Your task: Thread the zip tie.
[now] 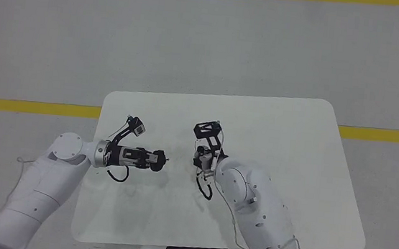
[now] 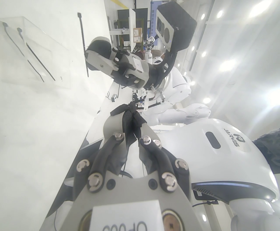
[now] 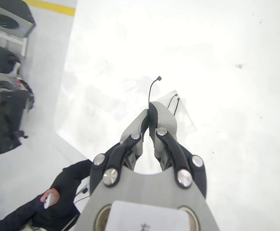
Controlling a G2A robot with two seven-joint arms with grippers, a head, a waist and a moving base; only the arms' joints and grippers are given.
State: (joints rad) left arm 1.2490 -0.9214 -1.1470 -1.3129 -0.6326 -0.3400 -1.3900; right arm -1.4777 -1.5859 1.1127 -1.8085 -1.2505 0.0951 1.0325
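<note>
My right gripper (image 3: 149,110) is shut on a black zip tie (image 3: 151,87). The strap rises from between the fingertips and ends in its small square head, which is bent to one side. In the left wrist view the same zip tie (image 2: 82,32) stands upright in the right gripper (image 2: 87,54), with its tail hanging below the fingers. My left gripper (image 2: 131,110) is shut, with a black zip tie's small head sticking out at its fingertips, and points at the right gripper from a short distance. In the top view the left gripper (image 1: 164,159) and the right gripper (image 1: 199,155) face each other over the table's near-left part.
A clear flat tray (image 2: 43,32) holding a few more black zip ties lies on the white table (image 1: 289,169), just beyond the right gripper; it shows as the clear tray (image 3: 186,119) in the right wrist view. The table's left edge and rounded corner are close by.
</note>
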